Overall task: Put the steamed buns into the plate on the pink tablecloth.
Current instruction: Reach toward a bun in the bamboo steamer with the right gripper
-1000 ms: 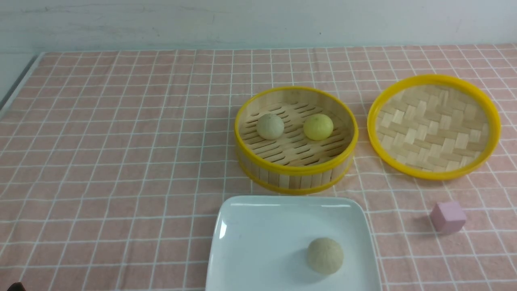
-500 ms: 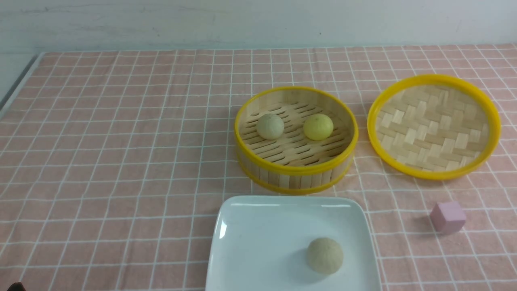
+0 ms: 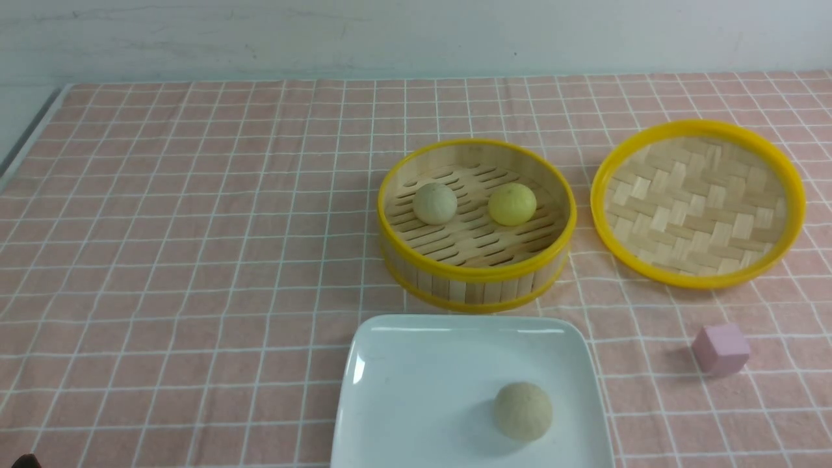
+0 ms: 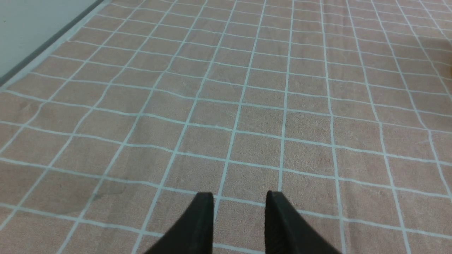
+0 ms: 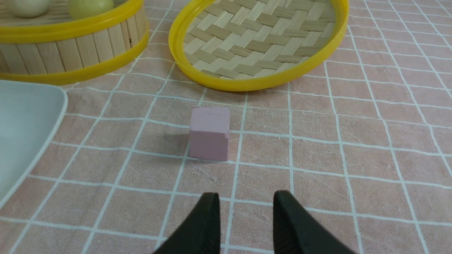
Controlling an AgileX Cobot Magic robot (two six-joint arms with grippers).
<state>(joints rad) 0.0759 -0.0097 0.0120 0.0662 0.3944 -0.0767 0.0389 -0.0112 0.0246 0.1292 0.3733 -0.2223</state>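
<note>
1. On the white square plate (image 3: 416,377), toward its right front part, one beige-grey steamed bun (image 3: 523,411) already lay. The other beige-grey bun (image 3: 435,203) and the pale yellow bun (image 3: 512,203) sat apart from each other on the slats of the bamboo steamer basket (image 3: 474,276). The basket stood just behind the plate on the pink tablecloth (image 3: 195,260).
2. Both pincers were released and empty. The left pincer (image 4: 239,215) hung over bare cloth, well apart from everything. The right pincer (image 5: 246,215) hung near the small pink cube (image 5: 209,133), with the woven lid (image 5: 261,46) beyond it.
3. The step in hand looked to be fetching a second bun.
   - The right arm seemed better placed, and the yellow bun on the basket's right side was its natural target.
   - A descent from above, clear of the yellow rim, with a gentle close across the ball's widest part, would suit something that can roll on slats.
   - Setting it on the plate's bare left part would avoid knocking the bun already there.
4. Neither arm showed in the front view, save perhaps a dark sliver (image 3: 26,461) at the lower left corner, too small to identify. The plate's near edge was cut off there. The right wrist view caught only one corner of the plate and the lower parts of the two basket buns.
</note>
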